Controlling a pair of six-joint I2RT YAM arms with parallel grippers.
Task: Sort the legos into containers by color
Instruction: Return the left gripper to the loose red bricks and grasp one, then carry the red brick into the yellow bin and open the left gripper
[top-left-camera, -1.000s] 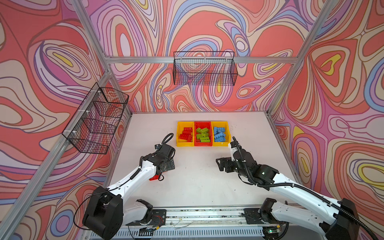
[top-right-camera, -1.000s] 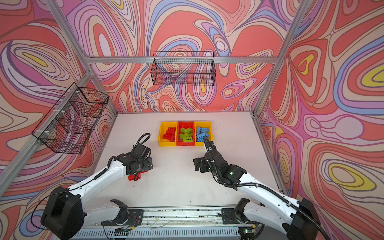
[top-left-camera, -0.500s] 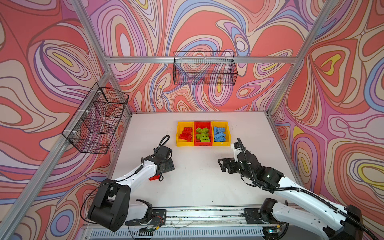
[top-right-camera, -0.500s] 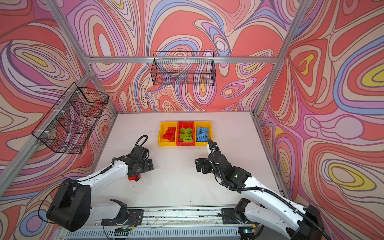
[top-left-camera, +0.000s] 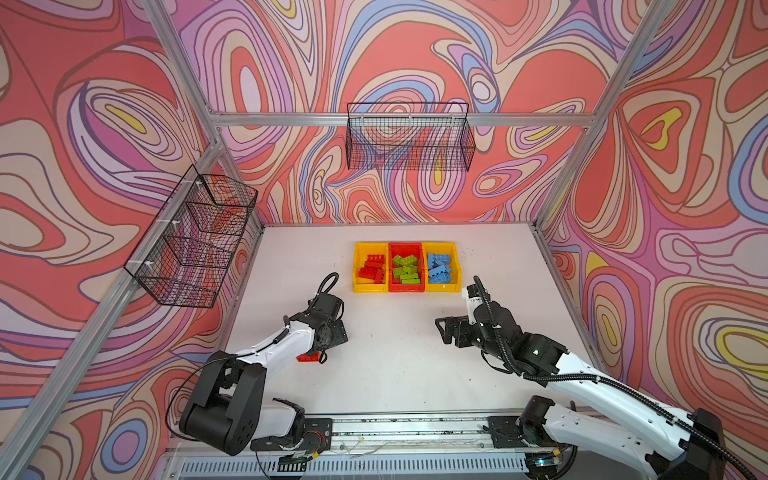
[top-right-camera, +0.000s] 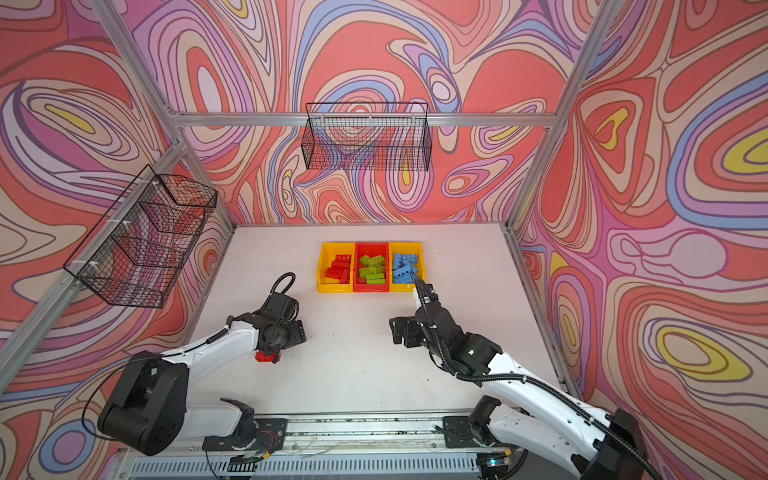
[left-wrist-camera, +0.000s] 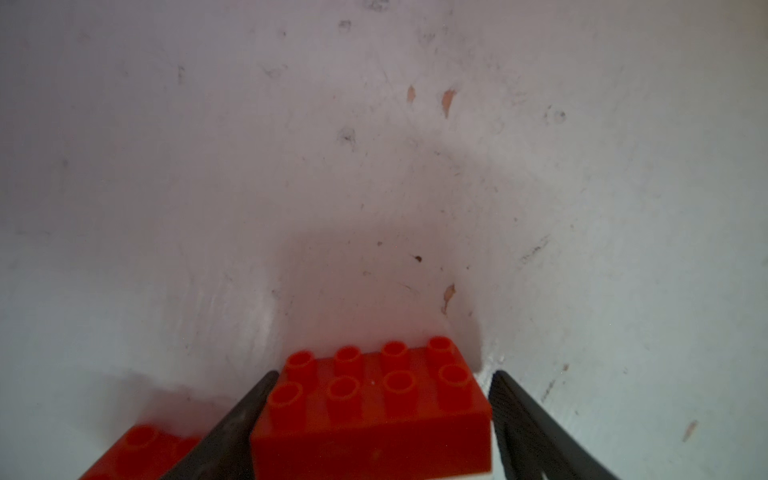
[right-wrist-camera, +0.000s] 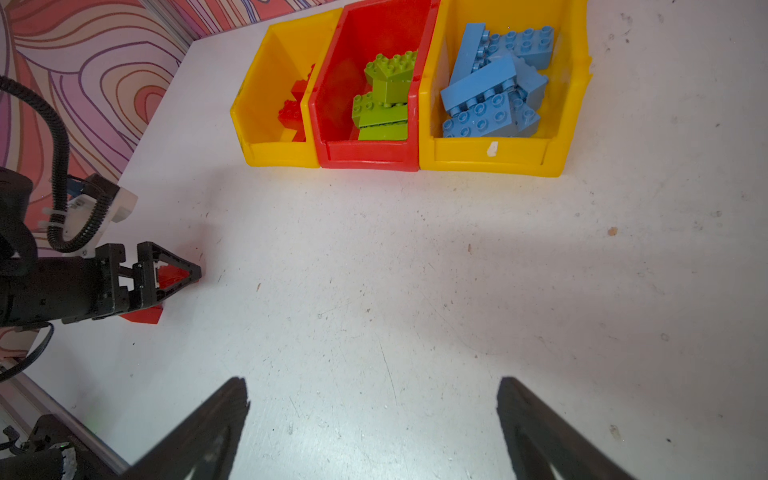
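Observation:
Two red legos lie on the white table at the left front. My left gripper (left-wrist-camera: 382, 374) stands over one red lego (left-wrist-camera: 374, 407), with its jaws on either side. One finger touches the lego and the other keeps a thin gap, so the gripper is open. The second red lego (left-wrist-camera: 141, 449) lies just outside the jaws. In a top view only a corner of red lego (top-left-camera: 308, 357) shows under the left gripper (top-left-camera: 316, 356). My right gripper (right-wrist-camera: 372, 384) hangs open and empty over bare table, right of centre (top-left-camera: 442, 330). The containers (top-left-camera: 406, 288) hold red legos (top-left-camera: 372, 268), green legos (top-left-camera: 405, 268) and blue legos (top-left-camera: 438, 268).
A black wire basket (top-left-camera: 409, 141) hangs on the back wall. A second wire basket (top-left-camera: 195, 237) hangs on the left wall. An aluminium rail (top-left-camera: 395, 428) runs along the table's front edge. Patterned walls close in the table on three sides.
My left gripper has come down around the red lego and its jaws have narrowed. My right arm has barely moved, still open.

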